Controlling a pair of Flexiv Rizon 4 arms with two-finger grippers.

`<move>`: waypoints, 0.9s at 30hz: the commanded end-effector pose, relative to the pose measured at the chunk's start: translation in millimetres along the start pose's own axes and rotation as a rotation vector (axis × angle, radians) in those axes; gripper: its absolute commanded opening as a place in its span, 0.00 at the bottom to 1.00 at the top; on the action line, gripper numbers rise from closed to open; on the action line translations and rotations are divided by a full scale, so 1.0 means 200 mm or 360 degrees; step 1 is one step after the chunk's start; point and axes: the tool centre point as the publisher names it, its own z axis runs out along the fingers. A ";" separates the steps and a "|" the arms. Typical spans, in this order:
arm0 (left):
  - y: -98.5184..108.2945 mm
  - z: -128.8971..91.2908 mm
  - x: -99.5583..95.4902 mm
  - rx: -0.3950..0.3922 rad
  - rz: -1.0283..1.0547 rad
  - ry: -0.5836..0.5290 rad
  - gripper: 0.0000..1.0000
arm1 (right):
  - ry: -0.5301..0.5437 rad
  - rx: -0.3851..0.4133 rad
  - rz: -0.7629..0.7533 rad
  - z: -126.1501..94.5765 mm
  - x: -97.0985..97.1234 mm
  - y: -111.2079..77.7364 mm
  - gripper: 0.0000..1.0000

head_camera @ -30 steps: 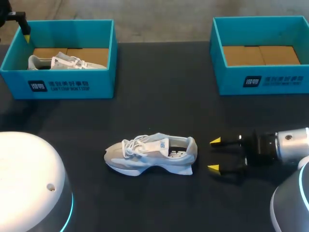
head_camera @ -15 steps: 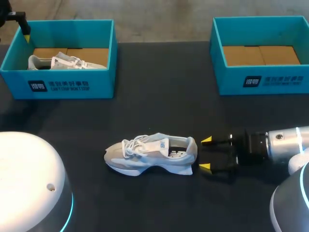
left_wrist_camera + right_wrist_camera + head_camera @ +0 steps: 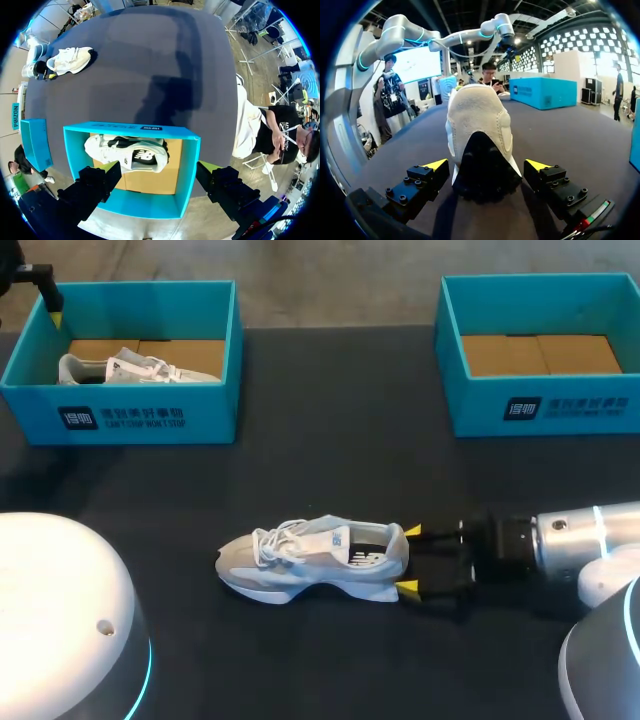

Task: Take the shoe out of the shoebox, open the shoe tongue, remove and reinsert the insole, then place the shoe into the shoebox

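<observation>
Right claw [image 3: 410,560]: fingers apart, lying low over the table [image 3: 320,470], yellow tips pointing at the heel of the shoe [image 3: 312,560]. One tip sits on each side of the heel. In the right wrist view a thin gap shows between each tip and the heel [image 3: 480,135], so the right claw [image 3: 487,165] is not clamped on anything.

Shoe: pale grey and white with a dark sole, upright on its sole near the middle of the table's near half. Toe points toward my left side, heel toward my right arm. Laces are tied and the dark collar opening faces up. It is well apart from both boxes.

Right shoebox [image 3: 540,405]: teal, lidless, at the far right of the table. Its brown cardboard floor [image 3: 540,352] is in plain sight.

Left shoebox [image 3: 150,415]: teal, lidless, at the far left. A second shoe [image 3: 135,367] of the same pale colour lies inside it against the near wall.

Left claw [image 3: 50,300]: at the far left corner of the left shoebox in the head view, only partly in frame. The left wrist view looks straight down: the fingers of the left claw [image 3: 155,172] are spread wide above the left shoebox [image 3: 190,165], holding nothing, with the second shoe [image 3: 127,155] upright on its sole below. The shoe [image 3: 70,59] and right claw [image 3: 42,70] show far off across the table.
</observation>
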 end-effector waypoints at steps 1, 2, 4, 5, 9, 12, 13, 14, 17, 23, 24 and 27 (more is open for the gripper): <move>-0.01 0.00 0.00 -0.0003 0.0000 0.0005 1.00 | 0.0003 0.0002 -0.0007 0.05 0.00 0.00 1.00; -0.01 0.00 0.00 -0.0003 0.0000 0.0005 1.00 | 0.0004 0.0003 -0.0007 0.06 0.00 0.01 1.00; -0.01 0.00 0.00 -0.0003 0.0000 0.0005 1.00 | 0.0011 0.0000 -0.0010 0.07 0.00 0.01 1.00; -0.01 0.00 0.00 -0.0003 0.0000 0.0005 1.00 | 0.0012 -0.0001 -0.0010 0.08 0.00 0.01 1.00; -0.01 0.00 0.00 -0.0003 0.0000 0.0005 1.00 | 0.0016 -0.0007 -0.0018 0.09 0.01 0.02 1.00; -0.01 0.00 0.00 -0.0003 0.0000 0.0005 1.00 | 0.0019 -0.0016 -0.0028 0.10 0.01 0.03 1.00; -0.01 0.00 0.00 -0.0003 0.0000 0.0005 1.00 | 0.0022 -0.0017 -0.0032 0.10 0.01 0.03 1.00; -0.01 0.00 0.00 -0.0003 0.0000 0.0005 1.00 | 0.0027 -0.0019 -0.0039 0.10 0.01 0.04 1.00; -0.01 0.00 0.00 -0.0003 0.0000 0.0005 1.00 | 0.0038 -0.0022 -0.0046 0.13 0.00 0.04 1.00; -0.01 0.00 0.00 -0.0003 0.0000 0.0005 1.00 | 0.0068 -0.0032 -0.0062 0.17 0.01 0.03 1.00; -0.01 0.00 0.00 -0.0003 0.0000 0.0005 1.00 | 0.0069 -0.0033 -0.0064 0.17 0.01 0.03 1.00; -0.01 0.00 0.00 -0.0003 0.0000 0.0005 1.00 | 0.0074 -0.0036 -0.0073 0.18 0.01 0.04 1.00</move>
